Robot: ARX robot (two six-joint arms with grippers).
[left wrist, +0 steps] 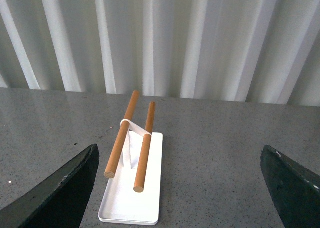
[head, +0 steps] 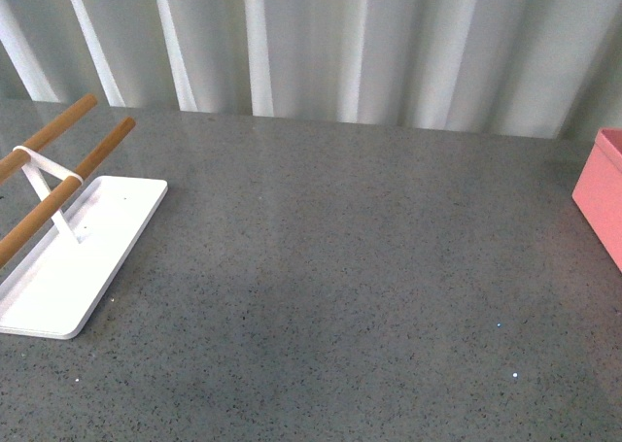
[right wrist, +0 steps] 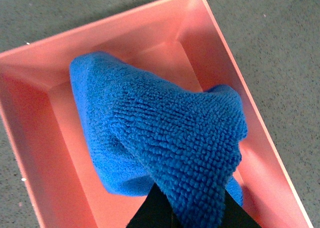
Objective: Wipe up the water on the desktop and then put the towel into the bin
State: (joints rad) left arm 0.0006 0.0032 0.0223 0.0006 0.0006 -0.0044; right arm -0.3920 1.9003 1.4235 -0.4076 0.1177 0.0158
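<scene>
Bench: flat dark grey stone-like top, fine black and white speckling, matte with faint sheen. At its left, a white flat tray with rounded corners, carrying two round wooden rods on a white bracket; the rods ran side by side, slanting up away from the tray. Pale pleated curtain behind.

Bin: salmon-pink plastic, straight smooth walls, rectangular, at the bench's right edge in the front view.

Towel: bright blue, fuzzy looped pile, bunched into a thick fold. It hung over the bin's interior, pinched at one end by the right gripper, whose dark jaws were closed on it. Its long axis ran from the jaws toward the bin's far corner.

Left gripper: jaws spread wide, holding nothing, the tray between and beyond them.
</scene>
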